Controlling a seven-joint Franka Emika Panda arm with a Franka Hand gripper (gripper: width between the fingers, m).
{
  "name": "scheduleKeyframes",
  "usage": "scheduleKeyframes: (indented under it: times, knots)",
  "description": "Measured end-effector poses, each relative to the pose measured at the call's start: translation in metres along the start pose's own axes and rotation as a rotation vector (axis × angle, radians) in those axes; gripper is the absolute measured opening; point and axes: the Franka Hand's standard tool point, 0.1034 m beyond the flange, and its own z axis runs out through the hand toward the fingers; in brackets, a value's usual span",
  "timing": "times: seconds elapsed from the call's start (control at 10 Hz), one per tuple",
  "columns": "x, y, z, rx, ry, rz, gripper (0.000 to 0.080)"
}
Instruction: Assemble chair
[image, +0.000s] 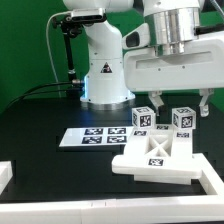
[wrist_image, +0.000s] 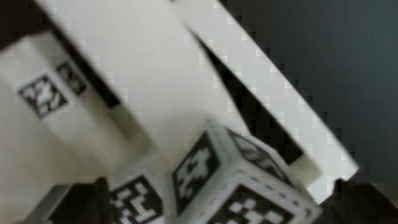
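The chair parts stand together on the black table at the exterior view's right. A flat cross-braced panel (image: 158, 157) lies in front, and two upright pieces with tagged tops (image: 145, 118) (image: 182, 118) rise behind it. My gripper (image: 172, 104) hangs just over these pieces, jaws wide apart and holding nothing. In the wrist view a tagged white block (wrist_image: 205, 185) sits between my dark fingertips (wrist_image: 361, 195), with white frame bars (wrist_image: 231, 70) beyond it. My gripper (wrist_image: 214, 205) shows small dark gaps on both sides of the block.
The marker board (image: 95, 137) lies flat at the exterior view's left of the chair parts. The robot base (image: 103, 65) stands behind it. White rim pieces (image: 6, 176) border the table's front left and front edge.
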Motion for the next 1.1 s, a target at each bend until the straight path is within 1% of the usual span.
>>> scheduleKeyframes:
  times: [0.1, 0.2, 0.4, 0.5, 0.6, 0.7, 0.9, 1.0, 1.1]
  knots:
    - [-0.0033, -0.0032, -0.0007, -0.009, -0.017, -0.104, 0.0644]
    - [-0.0055, -0.0064, -0.0013, -0.016, -0.013, -0.183, 0.0644]
    - [-0.0040, -0.0041, -0.0007, -0.018, -0.014, -0.293, 0.0648]
    - [-0.0041, -0.0043, -0.0005, -0.026, -0.015, -0.391, 0.0648]
    - [-0.0023, -0.0082, -0.0008, -0.054, -0.017, -0.530, 0.0649]
    - [0.0015, -0.0107, -0.0012, -0.056, -0.013, -0.630, 0.0649]
    - [0.0003, -0.0093, -0.0001, -0.054, -0.015, -0.577, 0.0649]
    - [0.0003, -0.0093, -0.0001, -0.055, -0.014, -0.554, 0.0543]
    - [0.0003, -0.0093, -0.0001, -0.054, -0.014, -0.548, 0.0543]
